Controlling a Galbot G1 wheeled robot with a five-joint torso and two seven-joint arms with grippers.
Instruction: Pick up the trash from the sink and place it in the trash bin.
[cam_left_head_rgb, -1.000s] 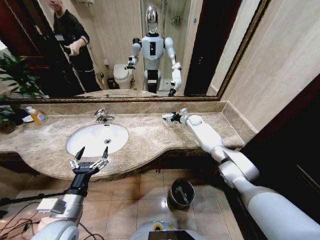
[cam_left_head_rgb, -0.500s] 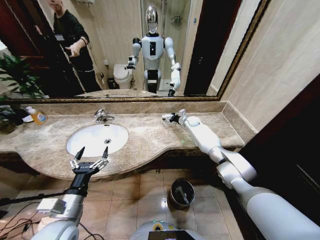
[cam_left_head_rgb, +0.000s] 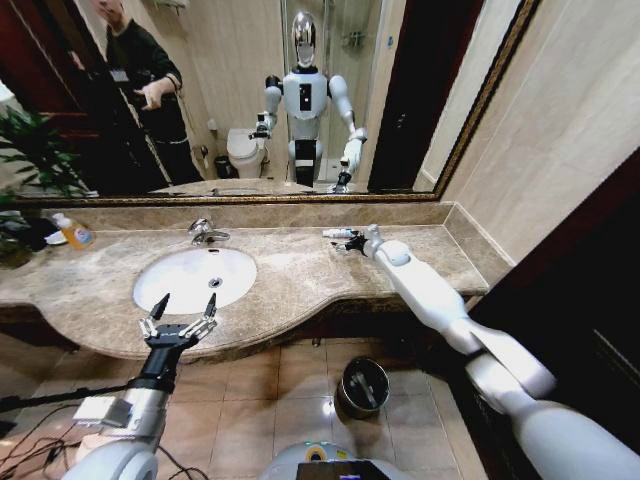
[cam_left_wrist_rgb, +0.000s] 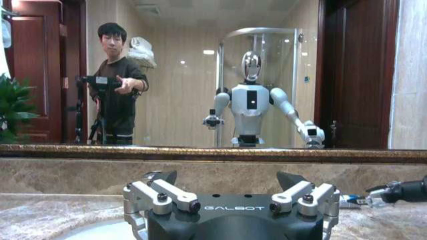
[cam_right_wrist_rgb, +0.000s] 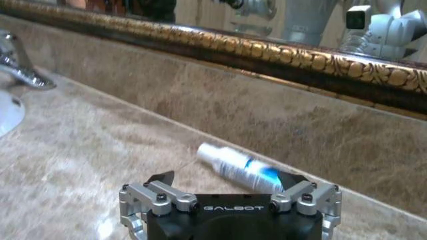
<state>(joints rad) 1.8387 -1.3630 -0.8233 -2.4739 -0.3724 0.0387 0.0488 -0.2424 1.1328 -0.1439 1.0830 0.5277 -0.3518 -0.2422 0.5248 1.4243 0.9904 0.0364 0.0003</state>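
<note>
The right gripper (cam_left_head_rgb: 352, 243) is open on the counter (cam_left_head_rgb: 290, 275) just beside a white tube (cam_right_wrist_rgb: 237, 168) lying flat, while the left gripper (cam_left_head_rgb: 181, 313) waits open by the sink (cam_left_head_rgb: 190, 278), above the floor where the trash bin (cam_left_head_rgb: 361, 387) stands.

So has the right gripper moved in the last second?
Yes. The right gripper has drawn back a little along the counter, toward the side wall and away from the faucet, exposing a white tube.
</note>
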